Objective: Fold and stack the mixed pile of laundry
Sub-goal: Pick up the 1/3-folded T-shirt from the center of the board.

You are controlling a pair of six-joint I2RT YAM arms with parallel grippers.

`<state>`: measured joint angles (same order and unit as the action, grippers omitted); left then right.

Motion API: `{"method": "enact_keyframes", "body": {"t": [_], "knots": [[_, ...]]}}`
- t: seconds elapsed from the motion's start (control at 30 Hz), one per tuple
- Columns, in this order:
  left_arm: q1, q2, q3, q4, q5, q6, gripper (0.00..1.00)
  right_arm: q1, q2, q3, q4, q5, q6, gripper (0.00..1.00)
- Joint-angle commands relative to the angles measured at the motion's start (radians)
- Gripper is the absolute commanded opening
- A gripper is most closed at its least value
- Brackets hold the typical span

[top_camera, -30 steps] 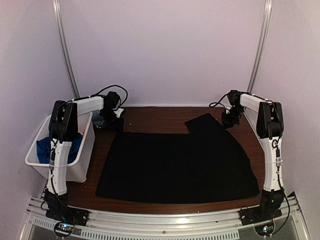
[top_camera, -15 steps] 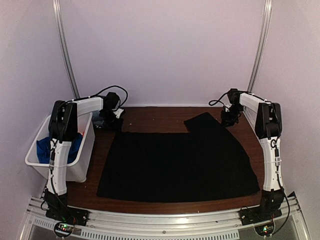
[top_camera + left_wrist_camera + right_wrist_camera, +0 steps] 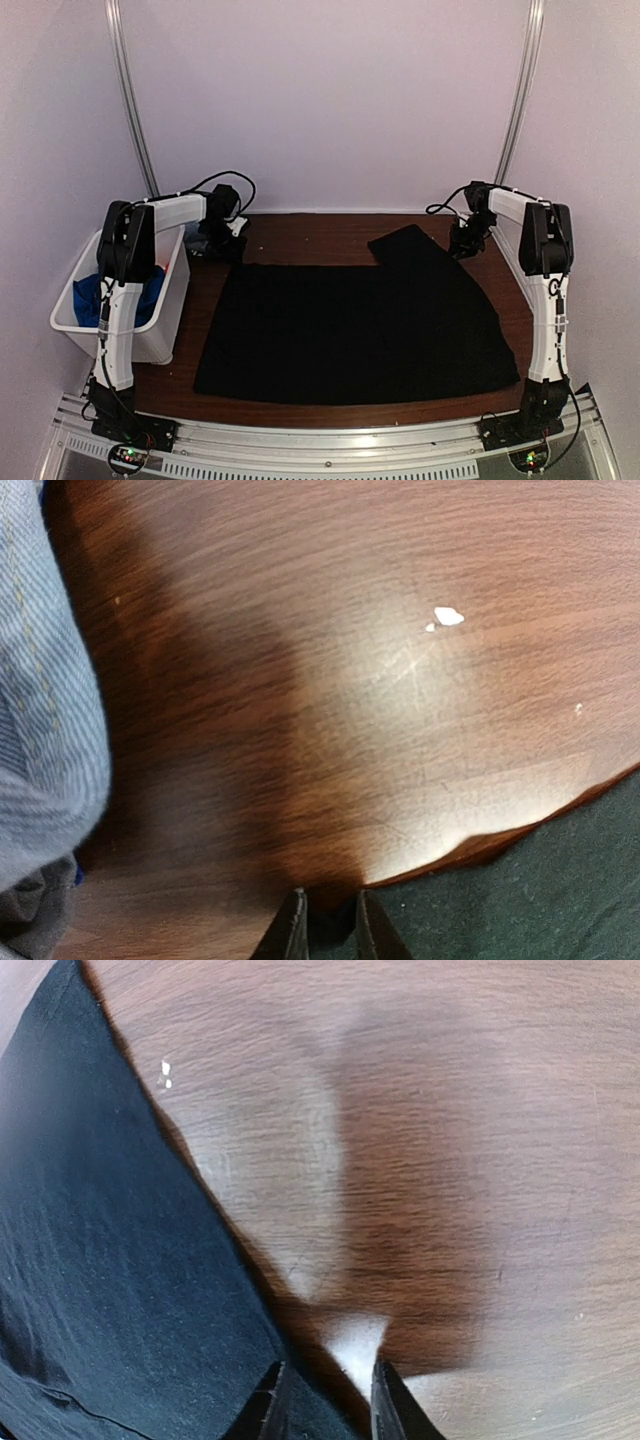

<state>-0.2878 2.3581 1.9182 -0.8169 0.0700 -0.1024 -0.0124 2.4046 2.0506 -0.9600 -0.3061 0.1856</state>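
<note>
A large black cloth [image 3: 350, 320] lies spread flat over the brown table. My left gripper [image 3: 213, 245] sits low at the cloth's back-left corner. In the left wrist view its jaws [image 3: 333, 930] are apart with the dark corner of the cloth [image 3: 540, 880] between them. My right gripper [image 3: 467, 243] hovers at the back right, beside the cloth's raised flap. In the right wrist view it [image 3: 325, 1400] is open, straddling the cloth's edge [image 3: 100, 1260] and bare wood. Faded denim [image 3: 40, 680] hangs at the left of the left wrist view.
A white plastic bin [image 3: 165, 320] stands on the table's left side with bright blue fabric [image 3: 100, 290] inside. The left arm reaches over it. Small white specks [image 3: 447, 616] lie on the wood by the back-left corner. A wall runs close behind the table.
The right gripper's jaws have come apart and the arm has shifted slightly right, off the cloth's flap. The left gripper's jaws have narrowed around the cloth's corner. The cloth has barely moved.
</note>
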Motion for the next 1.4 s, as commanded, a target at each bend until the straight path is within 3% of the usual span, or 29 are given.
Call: {"method": "enact_keyframes", "body": {"t": [0.0,0.1,0.23,0.27,0.9,1.17,1.37], "knots": [[0.007,0.021,-0.019,-0.005,0.011,0.001,0.17,-0.001,0.038,0.020,-0.009,0.000,-0.018,0.24],[0.007,0.022,-0.018,-0.006,0.018,0.000,0.13,0.000,0.053,0.031,-0.023,-0.018,-0.032,0.17],[0.007,0.018,-0.018,-0.005,0.031,-0.003,0.04,0.002,0.029,0.015,-0.021,-0.035,-0.047,0.00],[0.007,0.017,-0.015,-0.005,0.036,-0.004,0.00,0.002,0.020,0.014,-0.016,-0.041,-0.049,0.00],[0.032,-0.111,-0.003,0.061,0.033,-0.038,0.00,-0.031,-0.105,0.089,0.065,-0.047,0.036,0.00],[0.032,-0.161,-0.068,0.089,0.043,0.001,0.00,-0.031,-0.192,0.017,0.073,-0.068,0.034,0.00],[0.032,-0.266,-0.177,0.163,0.039,0.022,0.00,-0.031,-0.320,-0.153,0.113,-0.057,0.025,0.00]]}}
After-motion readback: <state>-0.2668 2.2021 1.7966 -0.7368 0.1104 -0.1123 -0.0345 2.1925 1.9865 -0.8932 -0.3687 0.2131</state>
